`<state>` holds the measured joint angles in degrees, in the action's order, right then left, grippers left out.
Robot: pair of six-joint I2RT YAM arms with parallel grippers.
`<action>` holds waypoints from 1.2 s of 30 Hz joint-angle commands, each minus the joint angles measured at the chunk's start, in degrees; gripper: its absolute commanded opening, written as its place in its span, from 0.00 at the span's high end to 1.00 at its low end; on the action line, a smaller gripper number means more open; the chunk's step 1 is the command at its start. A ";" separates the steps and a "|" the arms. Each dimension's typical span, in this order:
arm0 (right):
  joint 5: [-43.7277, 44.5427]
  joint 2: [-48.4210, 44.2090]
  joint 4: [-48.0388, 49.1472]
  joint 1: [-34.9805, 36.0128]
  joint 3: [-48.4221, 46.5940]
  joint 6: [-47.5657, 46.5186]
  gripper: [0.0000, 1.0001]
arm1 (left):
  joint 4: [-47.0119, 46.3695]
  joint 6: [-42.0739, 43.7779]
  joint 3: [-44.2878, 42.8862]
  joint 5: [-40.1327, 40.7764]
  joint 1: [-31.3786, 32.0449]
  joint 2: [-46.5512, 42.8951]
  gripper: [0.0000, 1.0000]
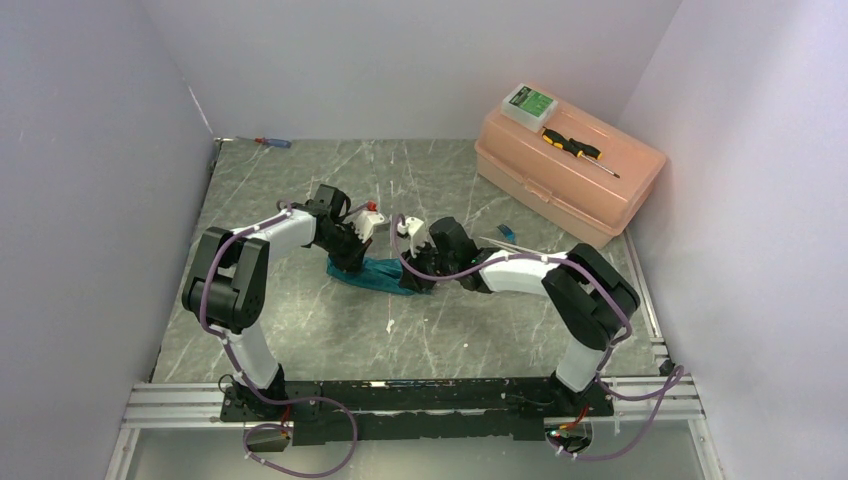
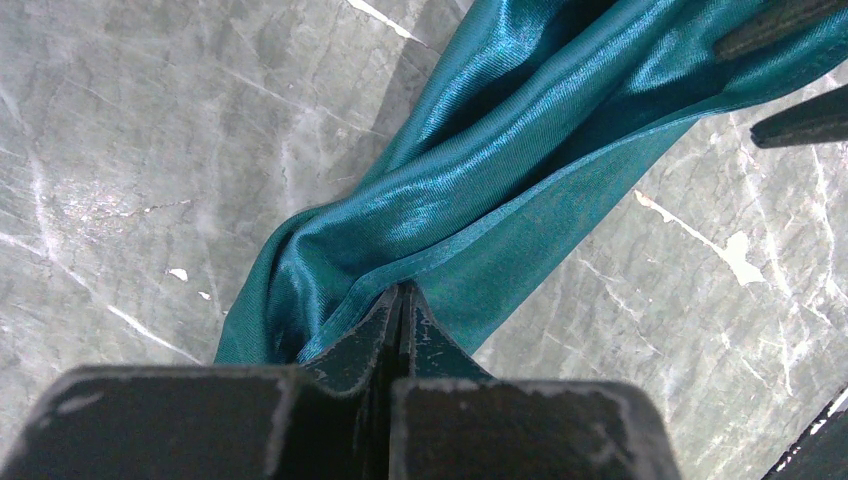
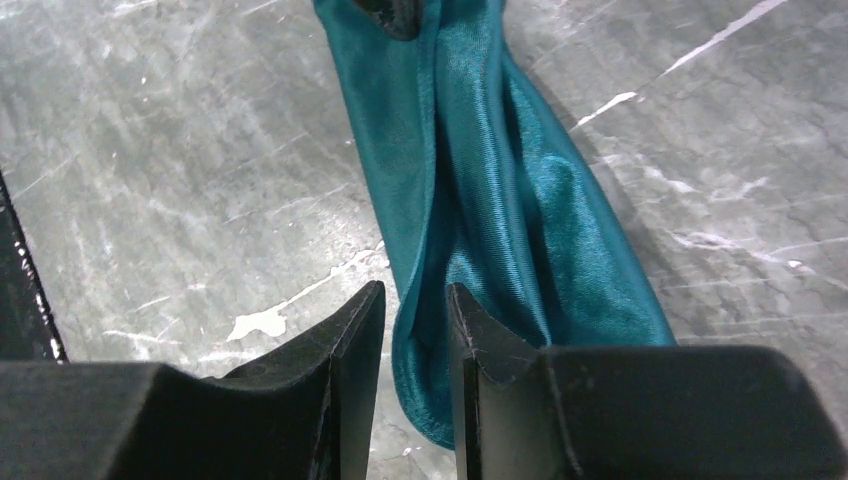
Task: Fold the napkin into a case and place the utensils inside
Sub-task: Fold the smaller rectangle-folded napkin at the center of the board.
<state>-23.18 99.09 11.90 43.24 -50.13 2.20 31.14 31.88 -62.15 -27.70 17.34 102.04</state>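
Note:
The teal napkin (image 1: 378, 276) lies bunched into a long, crumpled strip on the marble table, between my two grippers. My left gripper (image 2: 403, 292) is shut on the cloth's edge at its left end; it also shows in the top view (image 1: 347, 262). My right gripper (image 3: 415, 300) is at the cloth's other end (image 3: 500, 200), jaws a little apart, with the napkin's rounded end lying in the gap; in the top view it is at the strip's right end (image 1: 420, 280). A blue utensil (image 1: 507, 231) and thin white sticks (image 1: 497, 241) lie behind the right arm.
A pink box (image 1: 600, 195) stands at the back right with a yellow-and-black screwdriver (image 1: 575, 148) and a small green-and-white box (image 1: 528, 103) on its lid. A red-and-blue screwdriver (image 1: 272, 142) lies at the back left. A small white scrap (image 1: 390, 322) lies in front of the napkin.

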 commanded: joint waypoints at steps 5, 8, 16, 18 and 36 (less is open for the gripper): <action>-4.74 0.54 -4.50 -0.31 -2.14 -6.03 0.70 | 1.63 0.23 1.34 3.53 -0.66 0.83 0.97; -3.45 -0.13 -6.67 -0.31 -1.87 -7.99 0.69 | 1.71 0.17 1.24 3.58 -0.61 0.85 0.97; -1.11 -0.11 -8.61 -0.39 -3.57 -9.51 1.00 | 2.16 -0.60 0.33 3.42 -0.72 0.80 0.97; -2.55 -0.16 -8.73 -0.52 -4.71 -9.25 1.00 | 3.50 -2.14 -1.60 2.38 -1.04 0.60 0.97; -13.72 8.09 -12.18 -6.63 -11.67 -7.16 1.00 | 7.96 -13.44 -13.24 -10.07 -3.16 3.57 0.96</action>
<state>-32.18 106.37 -1.34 38.44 -59.44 -5.72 38.85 19.90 -72.69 -33.89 14.41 104.27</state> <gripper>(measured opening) 0.013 0.042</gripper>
